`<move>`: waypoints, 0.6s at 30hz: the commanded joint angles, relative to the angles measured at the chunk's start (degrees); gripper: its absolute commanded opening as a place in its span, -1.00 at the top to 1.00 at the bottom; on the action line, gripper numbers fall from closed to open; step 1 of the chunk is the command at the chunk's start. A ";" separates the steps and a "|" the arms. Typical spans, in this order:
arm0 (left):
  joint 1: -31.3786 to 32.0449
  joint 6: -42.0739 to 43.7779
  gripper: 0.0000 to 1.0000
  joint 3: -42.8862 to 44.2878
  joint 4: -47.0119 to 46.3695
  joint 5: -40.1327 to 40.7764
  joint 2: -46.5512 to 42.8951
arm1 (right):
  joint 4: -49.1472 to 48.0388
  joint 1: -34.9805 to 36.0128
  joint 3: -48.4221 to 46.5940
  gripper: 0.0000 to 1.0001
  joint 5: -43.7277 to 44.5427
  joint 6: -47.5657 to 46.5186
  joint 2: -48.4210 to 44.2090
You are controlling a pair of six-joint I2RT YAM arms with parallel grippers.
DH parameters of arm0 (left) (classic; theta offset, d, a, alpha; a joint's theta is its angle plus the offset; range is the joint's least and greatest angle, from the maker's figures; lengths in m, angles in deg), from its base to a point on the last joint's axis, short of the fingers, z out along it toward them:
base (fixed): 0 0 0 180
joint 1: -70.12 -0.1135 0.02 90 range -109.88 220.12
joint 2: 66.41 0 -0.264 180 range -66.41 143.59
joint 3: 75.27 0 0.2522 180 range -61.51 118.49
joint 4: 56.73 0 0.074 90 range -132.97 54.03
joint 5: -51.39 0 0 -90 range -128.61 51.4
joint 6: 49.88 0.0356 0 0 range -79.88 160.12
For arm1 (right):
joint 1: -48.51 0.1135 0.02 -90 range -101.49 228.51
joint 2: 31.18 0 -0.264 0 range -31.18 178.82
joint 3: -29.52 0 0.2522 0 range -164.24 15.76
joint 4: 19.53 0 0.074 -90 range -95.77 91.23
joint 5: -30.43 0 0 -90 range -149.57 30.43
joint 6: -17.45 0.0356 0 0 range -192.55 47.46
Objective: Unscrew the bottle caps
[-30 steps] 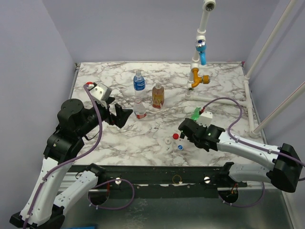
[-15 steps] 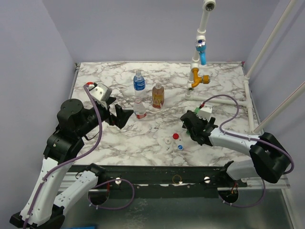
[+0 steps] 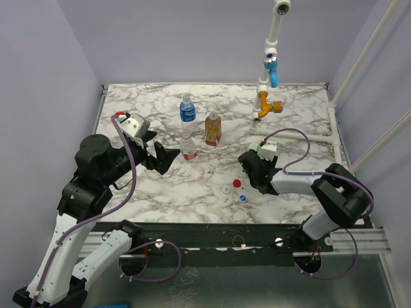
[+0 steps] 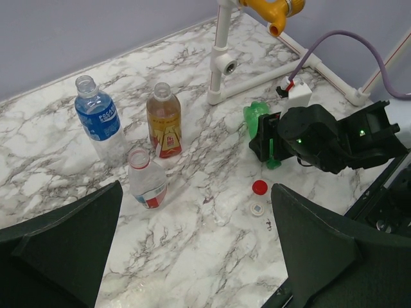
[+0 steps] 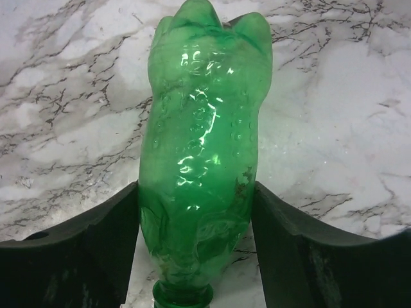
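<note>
Marble table (image 3: pixel 160 192), lilac walls. Mid-table amber bottle (image 3: pixel 213 129) stood upright, uncapped. Blue-label bottle (image 3: pixel 187 109) behind-left of it, red-white bottle (image 3: pixel 187 146) front-left of it, both upright, uncapped. Red cap (image 3: pixel 236 183), white cap (image 3: pixel 227 190) and bluish cap (image 3: pixel 243 197) lay loose together, front-right of amber bottle. Green bottle (image 5: pixel 202 141) lay on its side right of amber bottle, right gripper (image 5: pixel 196 192) fingers pressed on both its flanks; neck end cut off, cap could not be told. Left gripper (image 3: pixel 160 156) spread wide, held nothing, left of amber bottle.
</note>
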 commanded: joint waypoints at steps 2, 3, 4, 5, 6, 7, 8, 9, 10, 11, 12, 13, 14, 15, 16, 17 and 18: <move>-0.23 1.42 -0.98 1.70 -0.63 -3.45 -1.18 | 0.12 -0.23 2.03 -0.08 -0.16 3.18 -1.39; -0.28 1.79 -0.98 1.61 -0.63 -4.05 -1.30 | 1.03 -0.23 2.06 -0.01 -0.47 3.57 -2.56; -0.28 2.45 -0.98 1.57 -0.68 -4.85 -1.35 | 2.11 -0.09 2.20 0.04 -0.92 3.63 -4.47; -0.27 2.97 -0.98 1.57 -0.69 -5.45 -1.50 | 3.46 0.05 2.23 0.07 -1.76 3.44 -6.78; -0.25 3.07 -0.98 1.65 -0.72 -6.17 -1.45 | 4.72 0.36 2.29 0.09 -2.78 3.31 -8.89; -0.25 5.11 -0.98 1.74 -0.72 -6.76 -1.51 | 6.27 1.13 2.37 0.10 -3.64 3.04 -11.72; -0.23 6.60 -0.98 1.91 -0.81 -7.63 -1.53 | 7.80 2.11 2.61 0.10 -4.66 1.64 -14.45; -0.21 7.88 -0.98 2.20 -0.95 -8.21 -1.69 | 8.35 3.78 2.93 0.10 -6.30 -0.29 -18.01; -0.23 9.41 -0.98 2.64 -1.67 -8.08 -1.71 | 8.97 5.56 3.38 0.10 -7.67 -2.72 -21.22; -0.21 10.92 -0.98 2.98 -2.37 -7.52 -1.64 | 10.25 7.94 3.54 0.09 -9.42 -4.15 -25.24; -0.23 12.36 -0.98 3.44 -3.11 -7.20 -1.42 | 11.51 9.35 3.46 0.09 -11.58 -5.85 -28.70; -0.23 14.41 -0.98 3.80 -3.41 -7.36 -1.27 | 12.39 10.75 3.37 0.09 -15.52 -7.74 -33.08; -0.21 16.29 -0.98 4.06 -3.48 -8.05 -1.08 | 13.76 11.51 2.72 0.09 -18.95 -9.31 -36.89; -0.22 18.33 -0.98 4.19 -3.46 -9.12 -1.10 | 14.90 11.94 2.01 0.09 -23.44 -10.12 -39.65; -0.27 20.06 -0.98 4.12 -3.45 -10.15 -1.17 | 15.52 12.05 0.96 0.09 -28.19 -11.77 -42.16; -0.27 22.37 -0.98 4.00 -3.45 -11.71 -1.32 | 16.78 12.12 -0.51 0.08 -33.33 -12.65 -43.30; -0.25 24.71 -0.98 3.79 -3.49 -13.12 -1.42 | 18.65 12.19 -2.68 0.08 -36.99 -12.81 -43.58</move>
